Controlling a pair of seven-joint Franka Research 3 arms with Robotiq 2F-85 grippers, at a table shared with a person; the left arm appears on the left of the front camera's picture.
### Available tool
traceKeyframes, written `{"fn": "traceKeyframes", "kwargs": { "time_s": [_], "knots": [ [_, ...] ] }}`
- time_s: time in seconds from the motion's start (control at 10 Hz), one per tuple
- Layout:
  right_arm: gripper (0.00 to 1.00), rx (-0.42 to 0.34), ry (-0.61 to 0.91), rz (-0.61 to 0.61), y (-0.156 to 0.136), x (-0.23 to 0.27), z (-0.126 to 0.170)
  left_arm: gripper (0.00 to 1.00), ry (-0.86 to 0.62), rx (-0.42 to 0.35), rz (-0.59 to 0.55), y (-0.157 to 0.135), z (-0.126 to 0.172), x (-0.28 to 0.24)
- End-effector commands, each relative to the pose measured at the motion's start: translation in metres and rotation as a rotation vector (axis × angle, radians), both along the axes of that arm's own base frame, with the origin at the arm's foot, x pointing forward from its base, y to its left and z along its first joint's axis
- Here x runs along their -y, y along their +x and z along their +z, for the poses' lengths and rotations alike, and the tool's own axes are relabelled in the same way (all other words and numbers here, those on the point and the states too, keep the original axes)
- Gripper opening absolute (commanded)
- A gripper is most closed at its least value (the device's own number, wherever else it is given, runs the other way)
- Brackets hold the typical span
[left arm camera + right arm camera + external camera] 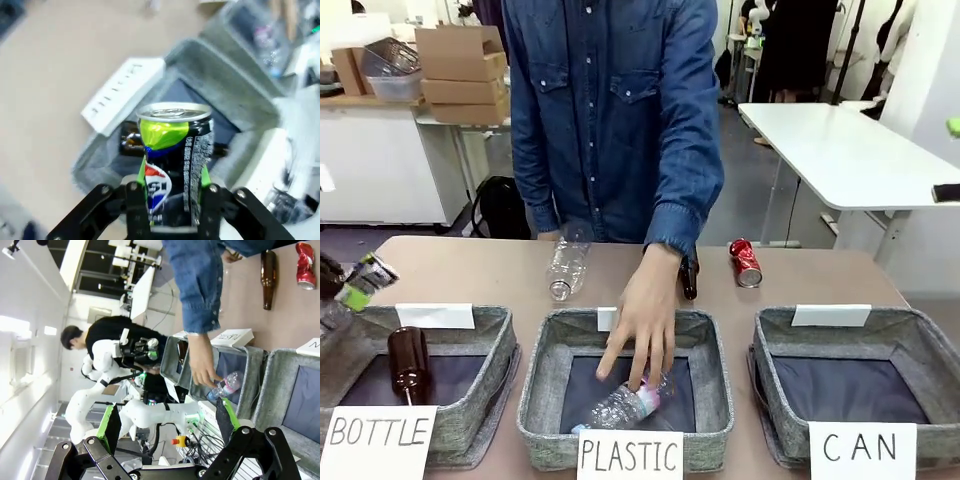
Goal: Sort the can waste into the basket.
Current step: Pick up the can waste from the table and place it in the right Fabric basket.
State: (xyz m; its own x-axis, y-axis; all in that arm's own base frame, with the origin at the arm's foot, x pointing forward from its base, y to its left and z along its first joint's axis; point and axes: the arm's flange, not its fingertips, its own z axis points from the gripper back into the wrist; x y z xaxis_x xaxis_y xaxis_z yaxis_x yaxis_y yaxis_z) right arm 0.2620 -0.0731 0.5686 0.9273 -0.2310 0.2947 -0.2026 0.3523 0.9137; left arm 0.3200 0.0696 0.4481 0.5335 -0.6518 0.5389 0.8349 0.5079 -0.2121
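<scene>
A dark blue-black can [175,137] with a silver top and yellow-green marks is clamped between my left gripper [172,182] fingers. It hangs over the BOTTLE basket [235,100]. In the front view this gripper [348,284] and can [368,273] sit at the far left edge. The dented red can [745,262] lies on the table beyond the CAN basket [920,345], and it also appears in the right wrist view [305,265]. My right gripper [167,422] is open and holds nothing, off to the right of the CAN basket [272,390].
A person in a denim shirt has a hand [642,325] on a clear plastic bottle [625,402] in the PLASTIC basket [545,395]. Another clear bottle [565,268] and a brown bottle [689,277] lie on the table. A brown bottle [408,362] rests in the BOTTLE basket.
</scene>
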Motion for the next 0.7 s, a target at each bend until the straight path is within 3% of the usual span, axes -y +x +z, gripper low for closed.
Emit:
{"fn": "traceKeyframes", "kwargs": {
  "time_s": [0.0, 0.5, 0.6],
  "knots": [
    [1.0, 0.032, 0.017, 0.004, 0.0036, -0.0018, 0.0008, 0.21, 0.027, -0.015, 0.044, 0.0177, -0.0046, -0.0001],
    [1.0, 0.032, 0.017, 0.004, 0.0036, -0.0018, 0.0008, 0.21, 0.027, -0.015, 0.044, 0.0177, -0.0046, -0.0001],
    [1.0, 0.032, 0.017, 0.004, 0.0036, -0.0018, 0.0008, 0.4, 0.02, -0.007, 0.031, 0.0156, -0.0093, -0.0014]
  ]
}}
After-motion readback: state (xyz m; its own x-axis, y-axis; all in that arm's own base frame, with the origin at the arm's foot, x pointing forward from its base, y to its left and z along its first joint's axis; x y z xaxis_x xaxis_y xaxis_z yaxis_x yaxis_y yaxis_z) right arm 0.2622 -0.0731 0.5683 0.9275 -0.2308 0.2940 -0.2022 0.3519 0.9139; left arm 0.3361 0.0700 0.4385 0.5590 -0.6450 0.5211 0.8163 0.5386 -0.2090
